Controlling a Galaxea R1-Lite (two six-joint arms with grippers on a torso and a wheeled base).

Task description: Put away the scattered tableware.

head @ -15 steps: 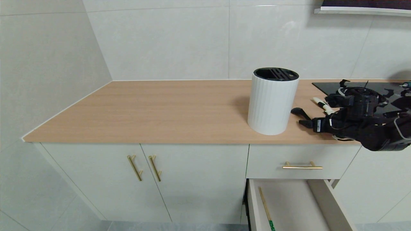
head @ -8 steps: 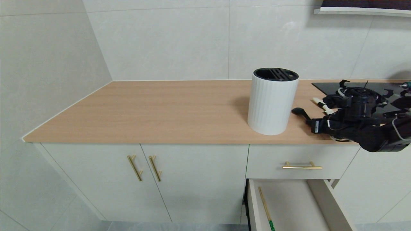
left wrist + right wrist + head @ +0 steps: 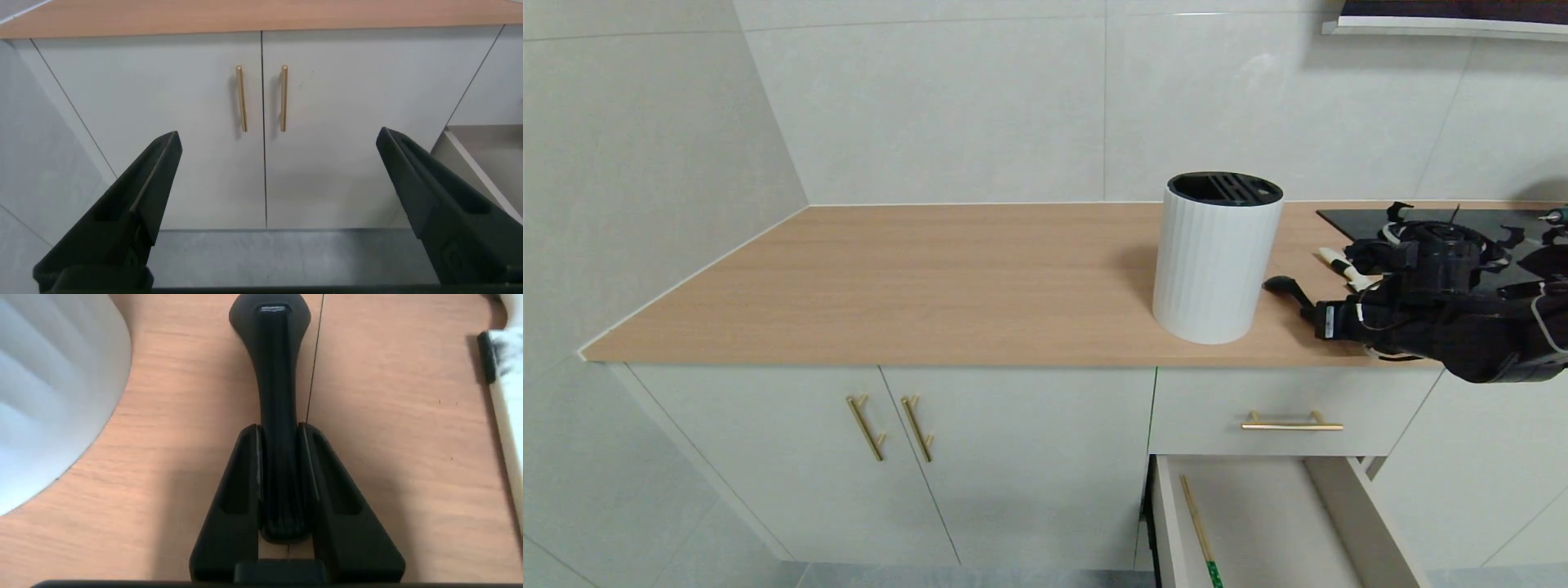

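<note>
A black utensil handle (image 3: pixel 1282 284) lies on the wooden counter just right of the white ribbed holder (image 3: pixel 1215 261). My right gripper (image 3: pixel 1313 315) sits low over the counter, shut on that handle. In the right wrist view both fingers press the black handle (image 3: pixel 278 392) from either side at the gripper (image 3: pixel 282 449), with the holder's wall (image 3: pixel 49 384) beside it. A white-handled utensil (image 3: pixel 1343 267) lies further right, its edge (image 3: pixel 507 400) showing near the wrist. My left gripper (image 3: pixel 278 212) hangs open below counter height, facing the cabinet doors.
The holder has a black slotted top (image 3: pixel 1225 188). A black cooktop (image 3: pixel 1347 219) sits at the back right. Below the counter's front edge a drawer (image 3: pixel 1356 523) stands pulled out with a chopstick (image 3: pixel 1196 523) inside. Cabinet doors with gold handles (image 3: pixel 261 98) are to the left.
My right gripper has closed on the black handle; the handle's far end has stayed in place. The holder has not moved.
</note>
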